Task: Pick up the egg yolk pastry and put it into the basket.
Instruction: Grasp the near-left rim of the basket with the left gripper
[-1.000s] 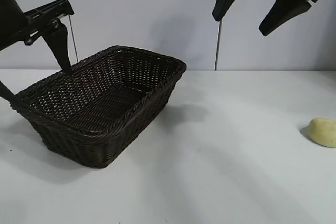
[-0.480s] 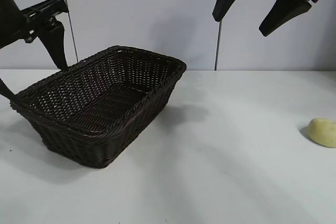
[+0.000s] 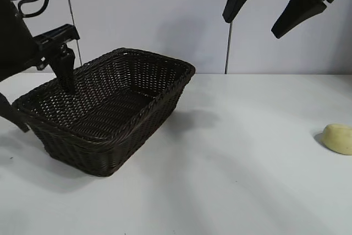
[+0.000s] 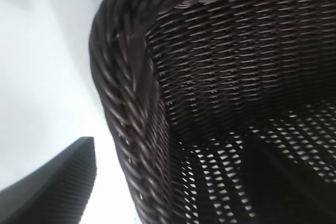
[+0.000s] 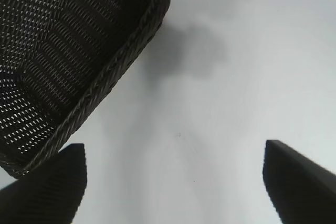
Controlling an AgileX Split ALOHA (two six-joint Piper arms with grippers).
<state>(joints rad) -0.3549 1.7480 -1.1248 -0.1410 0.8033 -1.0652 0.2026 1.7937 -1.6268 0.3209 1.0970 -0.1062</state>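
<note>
Left claw (image 3: 38, 100) straddles basket (image 3: 137, 111) rim, spread; right claw (image 3: 278, 9) spread, aloft.

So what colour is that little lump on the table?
Pale yellow; the egg yolk pastry shows best in the exterior view.

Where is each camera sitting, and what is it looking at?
Exterior view: outside the rig, facing both arms; it sees the basket, the egg yolk pastry, the left gripper straddling the basket's rim and the right gripper open, high above the table.
Left wrist view: on the left wrist, looking close at the basket's corner; one finger shows outside the rim.
Right wrist view: on the right wrist, looking down at the table; two fingers show.
All three share the basket.
</note>
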